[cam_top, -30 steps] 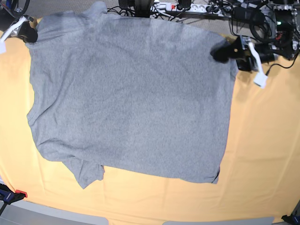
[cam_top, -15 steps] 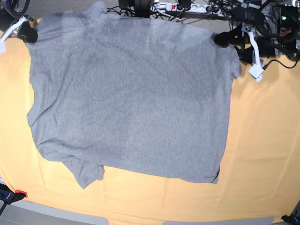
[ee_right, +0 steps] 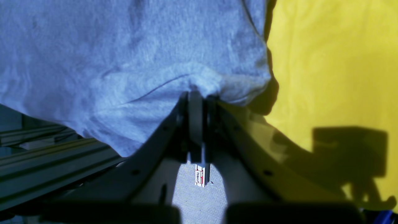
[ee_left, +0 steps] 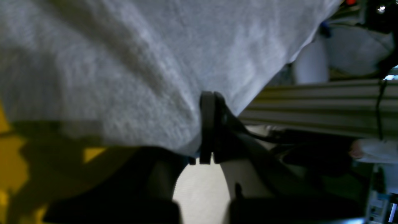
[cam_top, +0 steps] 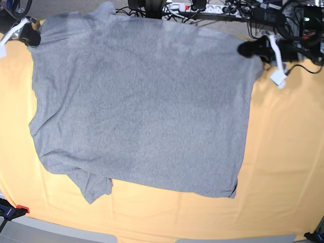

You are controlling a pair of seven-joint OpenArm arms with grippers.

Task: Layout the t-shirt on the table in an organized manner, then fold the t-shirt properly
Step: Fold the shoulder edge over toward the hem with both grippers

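T-shirt (cam_top: pixel 142 106) spread flat, plain side up, over table (cam_top: pixel 283 167), far edge at table's far rim. Left gripper (cam_top: pixel 243 49) at far-right corner, jaws clamped on hem. Right gripper (cam_top: pixel 33 38) at far-left corner, jaws pinching cloth. Cables (cam_top: pixel 202 9) beyond far edge.

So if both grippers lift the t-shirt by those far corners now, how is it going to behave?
Probably floppy: the t-shirt puckers where the right gripper pinches it, so it should sag between the grips. It looks thin and light, so the left gripper, shut on the edge, likely suffices. The bunched sleeve near the front edge of the table may drag and stay folded.
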